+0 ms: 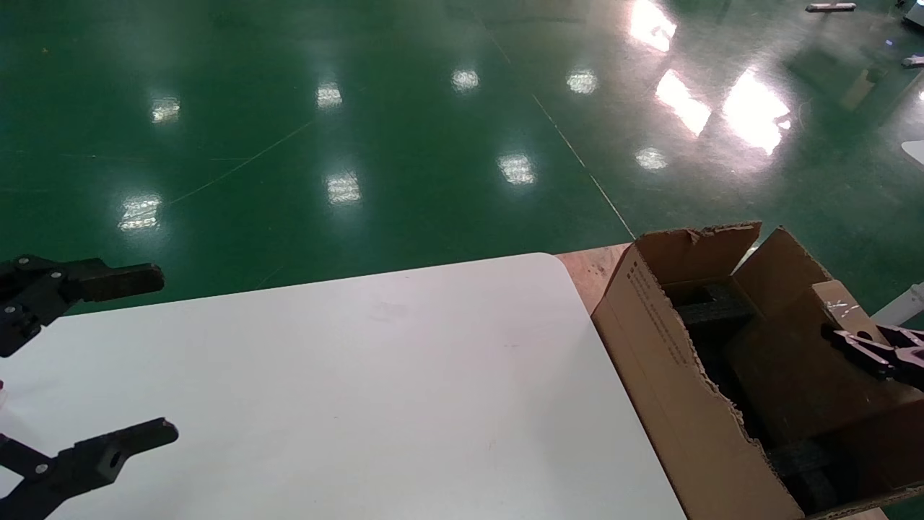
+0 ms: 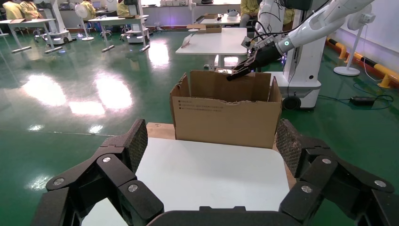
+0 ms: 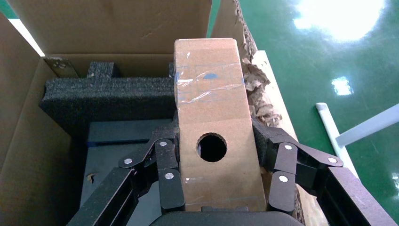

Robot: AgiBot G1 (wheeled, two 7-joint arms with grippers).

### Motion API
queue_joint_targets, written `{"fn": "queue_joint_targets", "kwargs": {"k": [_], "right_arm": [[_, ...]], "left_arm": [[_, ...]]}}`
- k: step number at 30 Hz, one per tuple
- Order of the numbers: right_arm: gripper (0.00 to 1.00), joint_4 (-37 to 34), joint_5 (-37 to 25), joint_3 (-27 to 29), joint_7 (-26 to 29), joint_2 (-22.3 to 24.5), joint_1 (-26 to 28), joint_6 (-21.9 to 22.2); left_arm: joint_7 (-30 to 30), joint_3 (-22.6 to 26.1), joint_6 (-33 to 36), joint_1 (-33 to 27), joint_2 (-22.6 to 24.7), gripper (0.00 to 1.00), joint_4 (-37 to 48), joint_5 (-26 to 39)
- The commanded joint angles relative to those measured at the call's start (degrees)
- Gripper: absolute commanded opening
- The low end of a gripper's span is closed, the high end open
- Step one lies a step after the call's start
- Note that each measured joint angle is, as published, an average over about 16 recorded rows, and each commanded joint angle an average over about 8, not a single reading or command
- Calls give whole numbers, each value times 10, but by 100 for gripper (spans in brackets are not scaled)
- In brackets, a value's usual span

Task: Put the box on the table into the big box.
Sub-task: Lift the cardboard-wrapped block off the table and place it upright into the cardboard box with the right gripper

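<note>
My right claw (image 3: 214, 155): clamped on the box (image 3: 214, 136), its long axis running straight out from my wrist.
Box position: over the big box (image 1: 671, 375), above the black foam (image 3: 110, 96).
Left claw (image 1: 108, 361): spread wide, empty, over the table (image 1: 404, 390).

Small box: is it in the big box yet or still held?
Held. The right gripper has its jaws shut on the small box, which hangs over the foam within the big box.

Setting: robotics lab or factory hall. Glossy green floor (image 1: 404, 144) reflecting ceiling lights; rows of white worktops (image 2: 219, 40) standing far back; my own white right arm (image 2: 320, 19) working; people in yellow (image 2: 14, 9) sitting at the far wall.
</note>
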Motion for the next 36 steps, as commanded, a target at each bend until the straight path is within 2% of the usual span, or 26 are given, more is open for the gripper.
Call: {"fn": "queue_joint_targets", "kwargs": {"k": [1,14,16,22,24,36], "right_arm": [[0,-4,6,-2,-1,-2,-8,-3],[0,-31,31,-6,3,-22,-46,-20],[9,-36,32,-7,4,-24,-50,-22],[84,-47,33,-9,12,-30,-57,-25],[100,-50,33,-10,14,-32,-59,-26],[100,-51,33,-10,15,-33,-60,-26]], "left_arm": [[0,0,0,0,0,100,0,0],[0,0,0,0,0,100,0,0],[0,0,0,0,0,100,0,0],[0,0,0,0,0,100,0,0],[0,0,0,0,0,100,0,0],[0,0,0,0,0,100,0,0]]}}
